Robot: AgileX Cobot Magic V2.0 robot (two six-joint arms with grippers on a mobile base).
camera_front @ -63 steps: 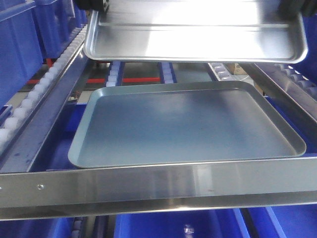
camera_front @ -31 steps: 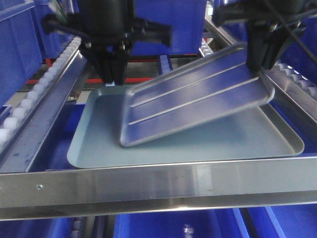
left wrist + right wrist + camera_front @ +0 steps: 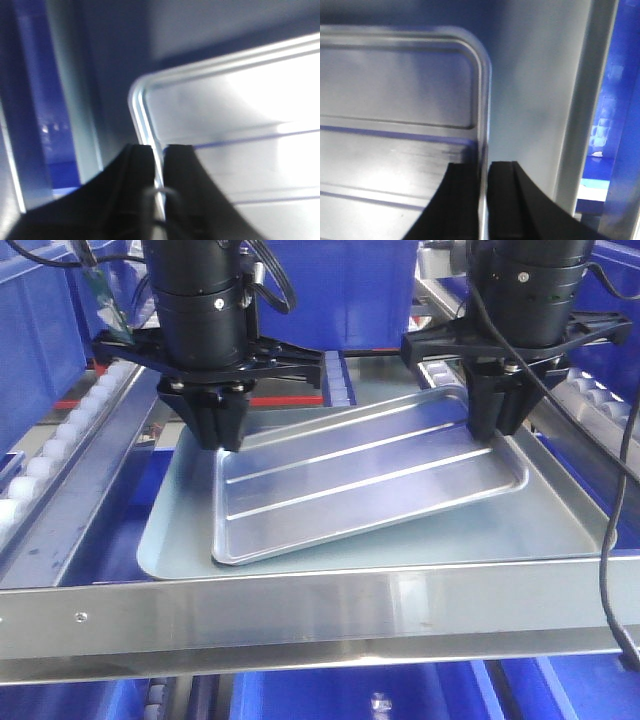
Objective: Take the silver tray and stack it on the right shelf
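The silver tray is lying askew inside the grey tray, its near-left corner sitting low on the grey base and its far-right end riding higher, toward the grey tray's far-right corner. Both trays are sitting on the right shelf, just behind its front rail. Whether the raised end is touching the grey tray's rim cannot be told from the front view.

The left gripper is pinching the silver tray's rim between its two black fingers, close to the rounded corner. The right gripper is clamping the opposite rim in the same way, also just short of a corner. Both are clenched on the thin rolled edge, with only a sliver of metal showing between the pads.

The placing step looks nearly done, but the silver tray is rotated against the grey tray, not squared to it. If the grippers let go now, the higher end would likely drop and the tray could skid across the smooth grey base, ending crooked or hitching a corner on the grey rim. Opening one side ahead of the other would likely tip the tray and swing it. The grips are narrow and on a slick rim, so any twisting to straighten it risks the edge slipping out. The rollers to the left of the grey tray and the rack rail to its right leave little room for either arm to swing sideways.
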